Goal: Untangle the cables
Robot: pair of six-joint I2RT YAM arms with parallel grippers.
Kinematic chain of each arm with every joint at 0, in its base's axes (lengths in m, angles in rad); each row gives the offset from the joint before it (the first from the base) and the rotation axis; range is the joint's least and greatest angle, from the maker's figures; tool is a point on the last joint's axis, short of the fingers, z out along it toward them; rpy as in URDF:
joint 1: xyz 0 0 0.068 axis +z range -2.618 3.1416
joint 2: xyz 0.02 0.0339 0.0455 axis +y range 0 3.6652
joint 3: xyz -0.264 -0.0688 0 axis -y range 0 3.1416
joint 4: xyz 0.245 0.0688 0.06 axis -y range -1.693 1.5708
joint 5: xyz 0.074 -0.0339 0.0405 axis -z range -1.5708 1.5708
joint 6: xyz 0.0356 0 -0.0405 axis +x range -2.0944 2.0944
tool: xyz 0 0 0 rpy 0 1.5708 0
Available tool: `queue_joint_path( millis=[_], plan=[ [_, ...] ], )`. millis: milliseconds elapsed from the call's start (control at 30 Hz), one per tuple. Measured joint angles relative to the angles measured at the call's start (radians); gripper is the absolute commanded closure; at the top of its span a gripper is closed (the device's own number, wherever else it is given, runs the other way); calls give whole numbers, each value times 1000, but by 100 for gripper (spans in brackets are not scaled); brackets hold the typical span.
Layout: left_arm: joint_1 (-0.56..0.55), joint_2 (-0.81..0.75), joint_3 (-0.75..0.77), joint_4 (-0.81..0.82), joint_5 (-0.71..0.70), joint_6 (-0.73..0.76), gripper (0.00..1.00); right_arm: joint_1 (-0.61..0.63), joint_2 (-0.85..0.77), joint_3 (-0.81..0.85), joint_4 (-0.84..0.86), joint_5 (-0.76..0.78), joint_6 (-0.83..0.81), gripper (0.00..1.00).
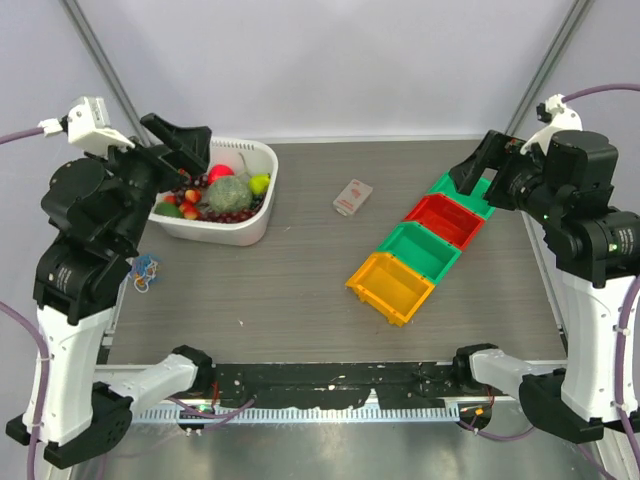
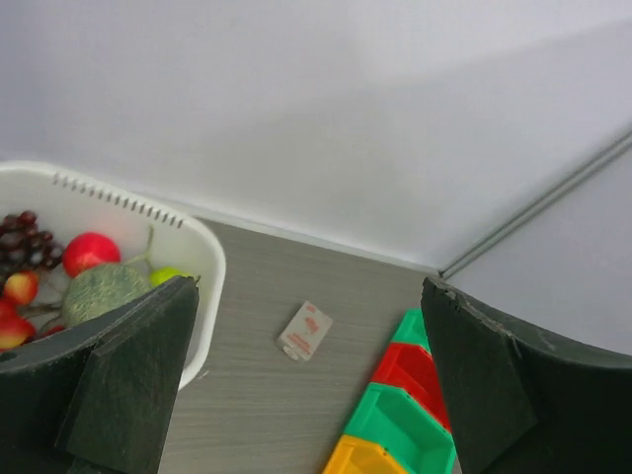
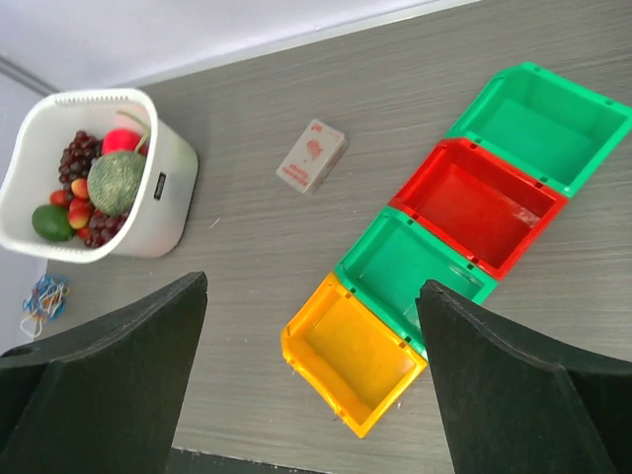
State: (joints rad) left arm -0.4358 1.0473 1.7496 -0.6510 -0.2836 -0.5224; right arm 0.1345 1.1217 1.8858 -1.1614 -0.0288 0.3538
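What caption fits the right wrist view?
Open right pincer above four coloured bins, a small packet, a fruit basket and the tangled cables, untouched.

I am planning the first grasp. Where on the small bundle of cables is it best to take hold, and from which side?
The cables lie as a low, flat tangle on the table, at its left edge. Probably best: come straight down with the open left tool, the nearer one, and pinch one outer loop, not the middle. Single strands are too small to choose.
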Motion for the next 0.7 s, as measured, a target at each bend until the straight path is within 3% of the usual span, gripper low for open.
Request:
queue_joint_path(
  millis=[200,300,467,700],
  plan=[
    [36,84,13,-262,-149,-155,0,85,39,9,-7,12,-5,7],
    [113,170,-17,-375,-172,-208,0,128,54,8,-6,16,-11,7],
    [351,222,-148,-493,-174,-304,0,194,63,-21,-4,16,-16,8],
    [600,320,-243,-633,-380,-551,0,238,95,-58,-5,-18,-7,7]
  ],
)
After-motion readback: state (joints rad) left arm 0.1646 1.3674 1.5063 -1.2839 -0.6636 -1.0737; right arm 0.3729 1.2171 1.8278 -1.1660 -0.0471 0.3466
